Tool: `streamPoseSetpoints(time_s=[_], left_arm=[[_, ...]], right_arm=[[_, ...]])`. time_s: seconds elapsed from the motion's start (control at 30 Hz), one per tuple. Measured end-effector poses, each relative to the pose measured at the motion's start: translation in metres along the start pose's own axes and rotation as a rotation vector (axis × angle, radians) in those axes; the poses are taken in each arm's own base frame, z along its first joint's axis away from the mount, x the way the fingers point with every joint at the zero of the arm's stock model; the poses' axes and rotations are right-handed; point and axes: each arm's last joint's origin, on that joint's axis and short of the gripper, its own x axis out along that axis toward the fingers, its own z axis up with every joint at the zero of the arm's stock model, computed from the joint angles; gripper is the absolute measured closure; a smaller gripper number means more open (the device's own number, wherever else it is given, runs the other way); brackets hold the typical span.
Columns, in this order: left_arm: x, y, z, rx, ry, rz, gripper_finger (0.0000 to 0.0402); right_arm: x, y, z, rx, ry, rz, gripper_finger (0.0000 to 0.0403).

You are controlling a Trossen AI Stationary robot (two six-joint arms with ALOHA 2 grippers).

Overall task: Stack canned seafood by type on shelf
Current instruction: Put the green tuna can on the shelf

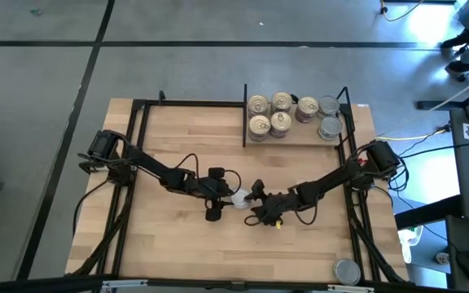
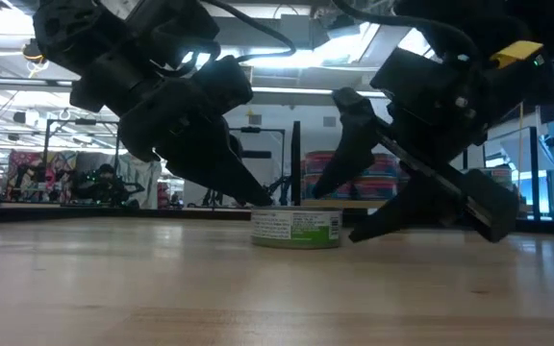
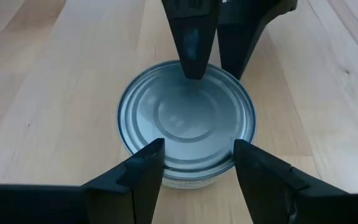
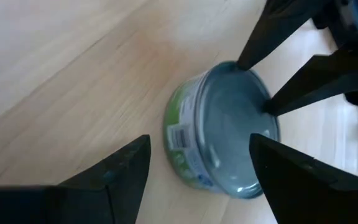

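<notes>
Both arms crowd 1 grey-lidded tin (image 1: pixel 240 198) mid-table, well short of the shelf (image 1: pixel 295 140). Left gripper (image 3: pixel 194 163) and right gripper (image 4: pixel 197 165) are both spread apart, holding nothing. Risk as I see it: fingers colliding over the tin, or knocking it sideways.

We're in a lab or workshop hall: grey concrete floor (image 1: pixel 47 73) with dark seams all around the wooden table (image 1: pixel 177 244), loose cables (image 1: pixel 414 142) trailing off at three o'clock. Across the table in the low view, long ceiling striplights (image 2: pixel 287 60), black metal frames (image 2: pixel 65 144), colourful clutter (image 2: pixel 27 173) on distant benches.
</notes>
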Motion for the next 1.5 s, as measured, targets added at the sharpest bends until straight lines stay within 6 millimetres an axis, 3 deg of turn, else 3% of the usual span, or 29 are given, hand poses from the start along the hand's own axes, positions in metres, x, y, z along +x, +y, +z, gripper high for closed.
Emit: streamPoseSetpoints(time_s=[0.2, 0.5, 0.97, 1.2, 1.5], left_arm=[[-0.001, -0.002, -0.002, 0.006, -0.023, -0.006, 0.021], [-0.009, 0.002, -0.023, -0.052, -0.116, -0.013, 0.021], [-0.01, 0.003, -0.026, -0.039, -0.125, -0.007, 0.021], [-0.019, 0.007, -0.041, -0.092, -0.193, -0.019, 0.021], [-0.023, 0.009, -0.046, -0.104, -0.224, -0.009, 0.021]], right_arm=[[0.002, 0.001, -0.001, -0.01, 0.015, -0.006, 0.013], [0.009, 0.005, -0.003, -0.097, 0.039, -0.043, 0.013], [0.02, 0.003, -0.007, -0.157, 0.025, -0.083, 0.013], [0.02, 0.005, -0.009, -0.16, 0.03, -0.053, 0.013], [0.027, -0.012, -0.012, -0.118, 0.003, -0.056, 0.013]])
